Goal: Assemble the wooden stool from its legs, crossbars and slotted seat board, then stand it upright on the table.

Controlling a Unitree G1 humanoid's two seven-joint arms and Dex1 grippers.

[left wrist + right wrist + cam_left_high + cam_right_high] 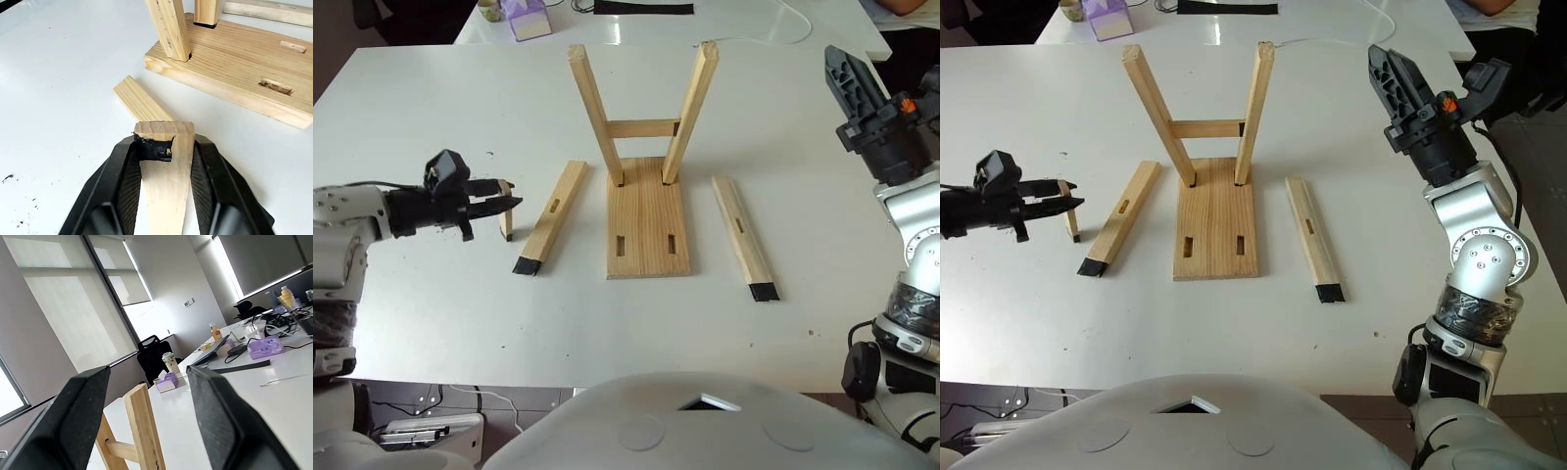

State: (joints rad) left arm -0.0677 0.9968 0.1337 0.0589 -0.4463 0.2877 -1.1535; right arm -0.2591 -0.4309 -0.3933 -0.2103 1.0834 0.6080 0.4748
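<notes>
One short crossbar (506,225) sat pinched in the left claw (507,201) at far left over the bench (431,108). It stood roughly upright, fingers pressed on two flat sides near its black-marked end; couldn't tell if its lower end touched the bench. Just beside it lay the left loose leg (553,215), black tip toward the robot, slot facing up. Centre: seat board (648,235) flat on the bench, upright legs (594,113) plugged into its far slots, splaying apart, joined by a fitted crossbar (641,127); the two near slots were open. Beside the board lay the right loose leg (742,235). Far right, the right claw (1398,83) was raised, partly open, nothing in it. Handling, as a judgement: pieces looked light, stiff and smooth, not fragile. Narrow sticks could twist in a pinch, so grip the flat faces near mid-length, clear of slots and ends. The board lay loose and would likely slide, or tip the upright legs, if pushed.
</notes>
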